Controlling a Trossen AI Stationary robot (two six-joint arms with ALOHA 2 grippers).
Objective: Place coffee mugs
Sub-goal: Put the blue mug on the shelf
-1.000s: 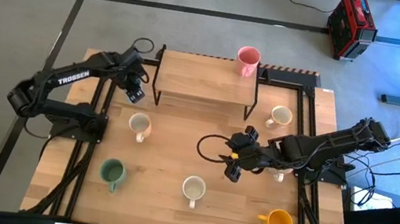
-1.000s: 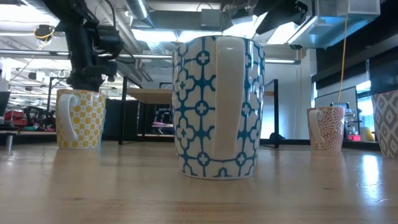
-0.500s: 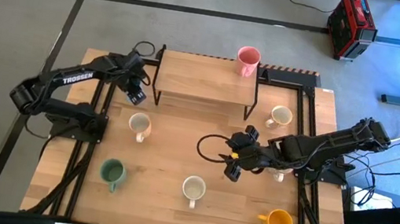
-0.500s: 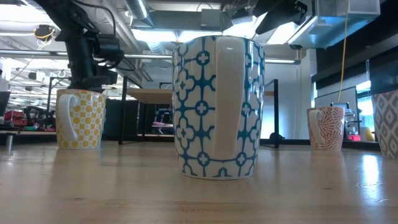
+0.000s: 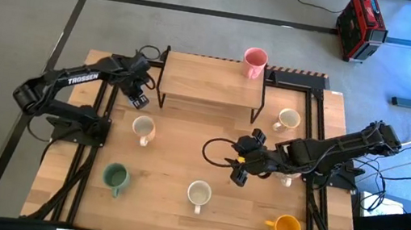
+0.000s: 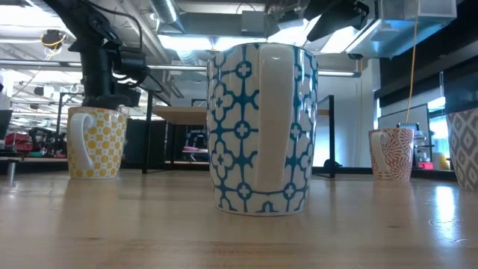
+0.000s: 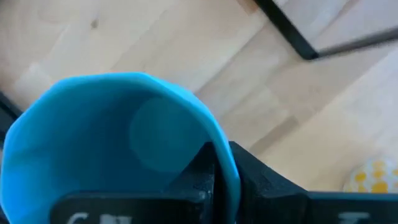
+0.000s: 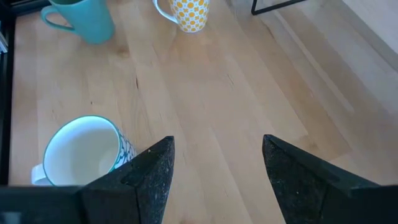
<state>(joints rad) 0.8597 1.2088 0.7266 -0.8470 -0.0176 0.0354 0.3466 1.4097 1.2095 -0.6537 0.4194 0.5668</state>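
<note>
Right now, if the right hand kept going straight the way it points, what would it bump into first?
Probably bare table. The open right hand points between mugs; the blue-patterned mug sits off to one side, the yellow-dotted mug farther on, though depth is unclear.

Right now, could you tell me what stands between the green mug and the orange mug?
A cream-white mug stands between the green mug and the orange mug, as the high view shows.

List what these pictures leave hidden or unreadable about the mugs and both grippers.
- Blue mug: left wrist view, cut off by the edges; its handle and base are hidden. In the high view the left gripper covers it.
- Pink mug: high view, too small to show any pattern.
- Mug beside the right arm: high view, mostly hidden by the arm.
- Right gripper: open over bare wood, fingertips cut off.
</note>
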